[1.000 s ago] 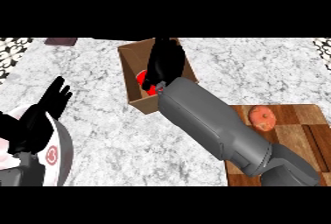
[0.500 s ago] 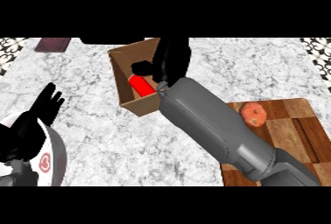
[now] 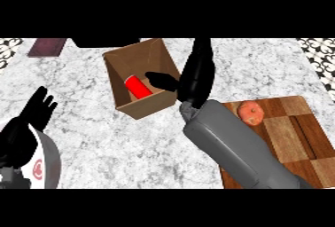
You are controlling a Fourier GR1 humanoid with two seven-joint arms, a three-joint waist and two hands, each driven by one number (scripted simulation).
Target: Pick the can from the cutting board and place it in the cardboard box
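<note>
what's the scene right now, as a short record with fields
can: red, lying inside the box
box: cardboard, open top, on the marble counter
right hand: open, fingers straight, at the box's right wall, thumb over the opening, apart from the can
left hand: open, resting at the view's left edge
cutting board: wooden, at right, holds an orange fruit, no can on it
task state: can is in the box

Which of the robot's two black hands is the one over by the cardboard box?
The robot's right hand, reaching beside the open brown cardboard box that holds the red can. The left hand rests open near the view's left edge.
</note>
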